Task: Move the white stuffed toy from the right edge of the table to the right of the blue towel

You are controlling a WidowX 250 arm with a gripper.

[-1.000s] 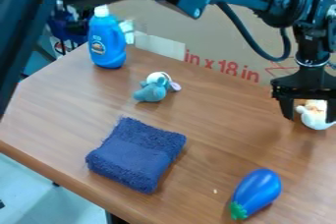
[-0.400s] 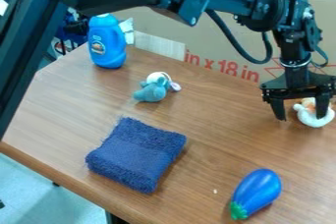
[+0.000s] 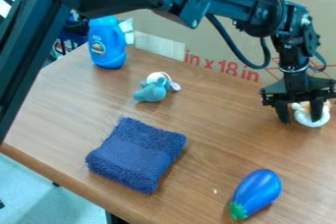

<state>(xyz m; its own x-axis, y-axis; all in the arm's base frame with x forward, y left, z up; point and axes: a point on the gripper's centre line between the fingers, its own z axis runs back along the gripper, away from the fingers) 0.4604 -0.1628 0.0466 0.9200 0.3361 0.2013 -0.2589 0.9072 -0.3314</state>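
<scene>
Well, you have the gripper [image 3: 300, 121] low over the white-and-orange toy [image 3: 311, 124].

Its fingers stand partly open, one of them in front of the toy, and you can't tell whether they touch it; the toy sits at the right of the bench [image 3: 216, 142]. Nearer the camera you see the blue eggplant [image 3: 259, 191] with its green stem, then leftward the folded navy cloth [image 3: 136, 154], the teal plush toy [image 3: 153, 91] beyond it, and the blue bottle [image 3: 106, 43] upright at the far left.
</scene>
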